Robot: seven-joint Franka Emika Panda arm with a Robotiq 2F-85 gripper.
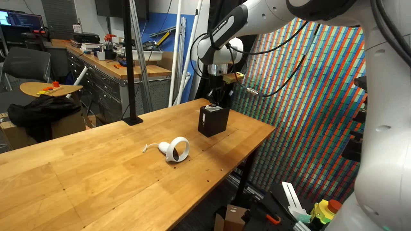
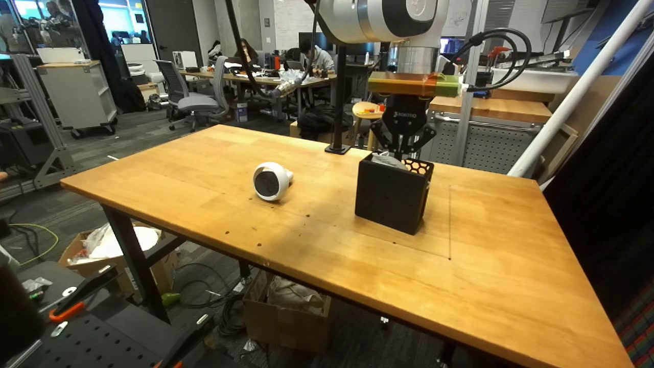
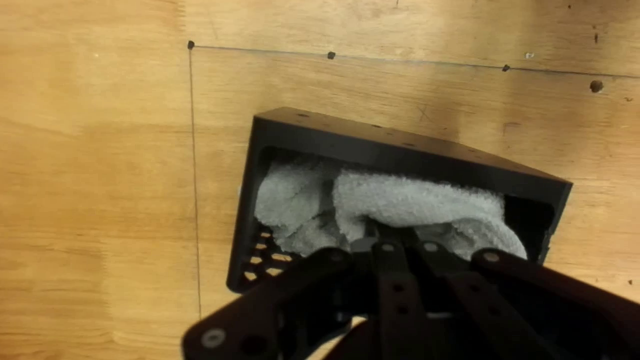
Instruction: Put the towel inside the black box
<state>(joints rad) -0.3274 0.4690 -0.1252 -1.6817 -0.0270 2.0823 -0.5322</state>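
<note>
Hand pinches towel, tips lost in folds. Towel lies bunched beneath hand, inside box. Box stands upright on surface, directly below hand. White controller rests well apart.

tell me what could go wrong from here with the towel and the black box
The gray towel may cling to the Robotiq gripper, which reaches in among its folds, and ride back out on the lift. The narrow, upright black box might tip if the gripper, right at its open top, bumps it.
</note>
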